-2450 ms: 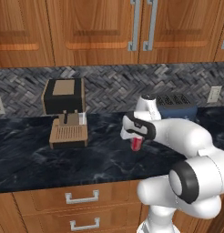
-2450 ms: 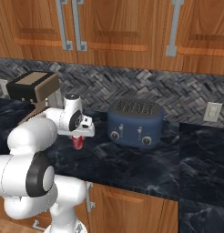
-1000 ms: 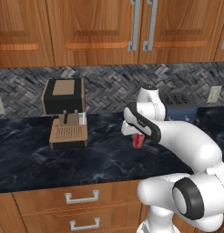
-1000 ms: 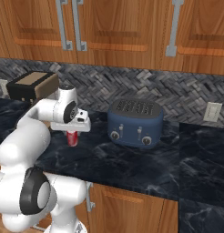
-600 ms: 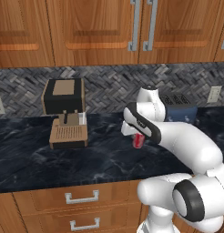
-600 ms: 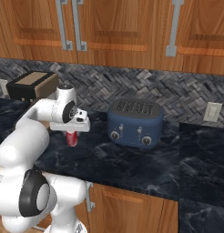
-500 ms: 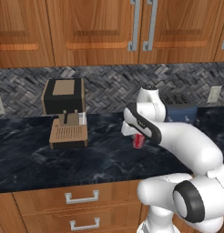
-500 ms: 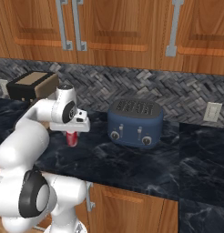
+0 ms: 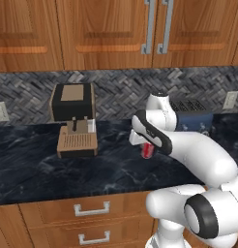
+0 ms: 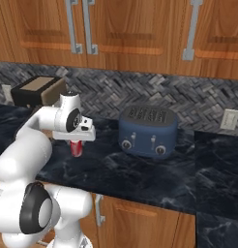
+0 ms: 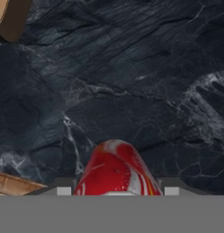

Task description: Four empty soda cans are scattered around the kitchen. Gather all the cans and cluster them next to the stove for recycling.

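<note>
Left base view: the hand (image 9: 146,147) hangs over the black marbled counter (image 9: 38,169), pointing down, with 1 red soda can (image 9: 148,150) below its white body. Its fingers are narrowed onto the can's sides, so the can is pinched between them. The can stands upright; whether its base touches the counter cannot be told.

Landmark: the blue toaster (image 10: 147,131). In the right base view, the hand (image 10: 76,144) and the can (image 10: 77,147) are to the left of the toaster and nearer the counter's front edge, apart from it. The dark coffee machine (image 9: 73,118) stands further left of the toaster, against the herringbone backsplash (image 9: 116,92), with the can between the 2 appliances.

Hand view: the can (image 11: 116,170) rises at the bottom centre, red with pale streaks, above the dark counter surface (image 11: 132,82).
</note>
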Controlling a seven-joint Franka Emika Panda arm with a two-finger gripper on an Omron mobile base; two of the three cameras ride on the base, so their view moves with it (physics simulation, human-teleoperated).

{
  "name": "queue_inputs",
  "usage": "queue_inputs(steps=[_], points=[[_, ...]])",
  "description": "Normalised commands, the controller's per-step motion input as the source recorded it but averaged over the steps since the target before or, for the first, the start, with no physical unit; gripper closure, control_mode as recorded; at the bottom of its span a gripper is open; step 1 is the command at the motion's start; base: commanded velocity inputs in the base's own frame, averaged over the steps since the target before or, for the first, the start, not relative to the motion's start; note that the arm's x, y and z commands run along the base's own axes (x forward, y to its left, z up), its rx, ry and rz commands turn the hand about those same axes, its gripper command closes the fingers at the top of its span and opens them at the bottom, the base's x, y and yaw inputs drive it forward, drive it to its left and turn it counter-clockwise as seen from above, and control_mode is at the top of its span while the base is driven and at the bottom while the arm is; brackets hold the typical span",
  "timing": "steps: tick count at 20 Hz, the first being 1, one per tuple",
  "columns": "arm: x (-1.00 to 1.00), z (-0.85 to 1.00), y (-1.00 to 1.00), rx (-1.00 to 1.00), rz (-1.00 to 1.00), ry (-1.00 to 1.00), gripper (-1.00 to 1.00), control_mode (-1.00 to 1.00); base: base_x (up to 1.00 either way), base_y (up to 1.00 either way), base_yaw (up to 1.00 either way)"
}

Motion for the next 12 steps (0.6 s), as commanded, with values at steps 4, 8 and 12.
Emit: queue_inputs(steps=[4,8,12], points=[[0.00,0.00,0.00,0.00,0.00,0.00,1.00,1.00,-0.16,0.49,0.00],[0.00,0.00,0.00,0.00,0.00,0.00,1.00,1.00,-0.24,0.53,-0.01],[0.00,0.00,0.00,0.00,0.00,0.00,1.00,1.00,-0.30,0.56,-0.01]])
